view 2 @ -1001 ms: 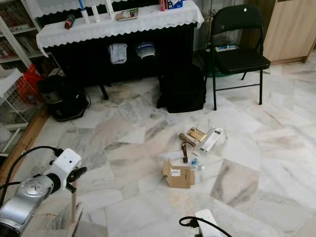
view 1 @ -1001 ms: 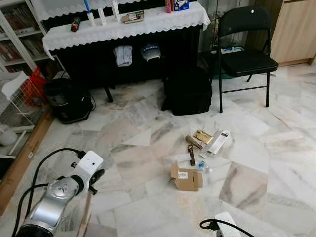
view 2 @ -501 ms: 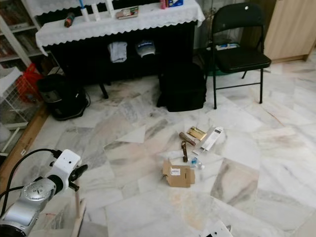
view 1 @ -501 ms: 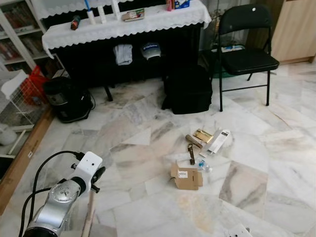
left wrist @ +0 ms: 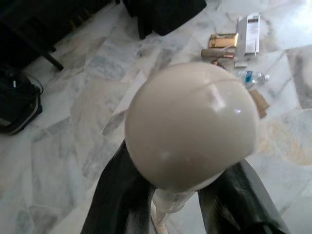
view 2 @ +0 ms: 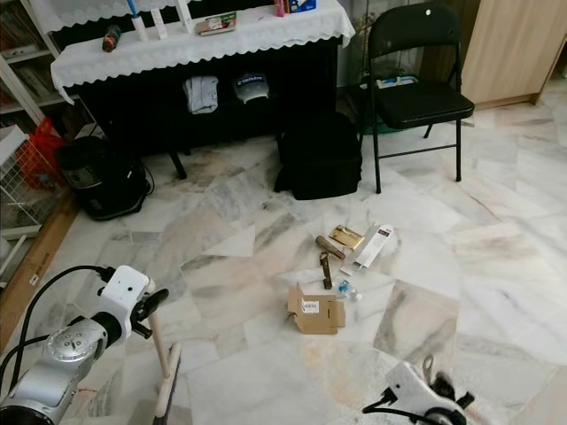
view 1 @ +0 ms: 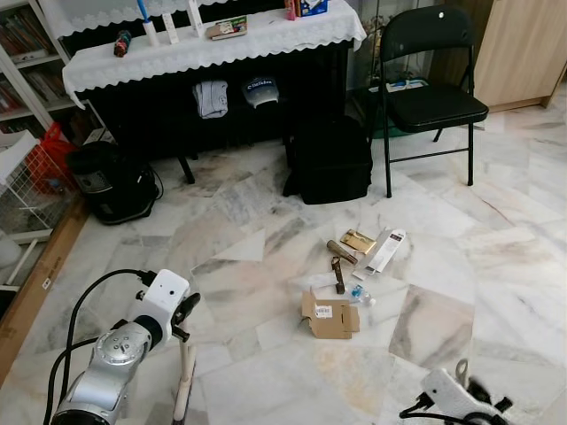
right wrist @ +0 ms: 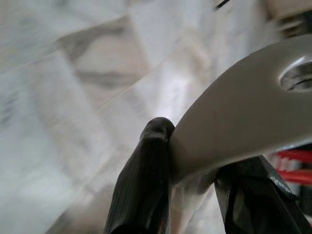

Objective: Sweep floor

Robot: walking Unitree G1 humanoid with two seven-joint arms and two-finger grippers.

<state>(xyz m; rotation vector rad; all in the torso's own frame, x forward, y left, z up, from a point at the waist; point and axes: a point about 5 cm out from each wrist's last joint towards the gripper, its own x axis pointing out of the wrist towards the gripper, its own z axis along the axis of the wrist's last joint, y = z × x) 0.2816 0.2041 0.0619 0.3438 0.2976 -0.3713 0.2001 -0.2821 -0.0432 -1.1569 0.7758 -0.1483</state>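
Observation:
My left gripper (view 1: 183,320) is low on the left, shut on a cream broom handle (view 1: 184,381) that runs down to the floor. In the left wrist view the handle's round knob (left wrist: 190,126) sits between the black fingers (left wrist: 117,195). At the bottom right, my right gripper (view 1: 476,397) is shut on a white flat handle (right wrist: 243,107) with a hole at its end; what it belongs to is hidden. The litter lies mid-floor: a flattened cardboard box (view 1: 330,316), a small plastic bottle (view 1: 361,294), a brown tube (view 1: 339,252), a gold box (view 1: 359,241) and a white carton (view 1: 386,251).
A black backpack (view 1: 330,159) stands behind the litter under a dark table with a white cloth (view 1: 208,40). A black folding chair (view 1: 430,84) is at the right, a black vacuum cleaner at the left by a wire rack (view 1: 22,190). The floor is marble tile.
The right gripper has come into view at the bottom right with the white handle. The left gripper and the broom handle have shifted a little to the right. The camera has moved slightly.

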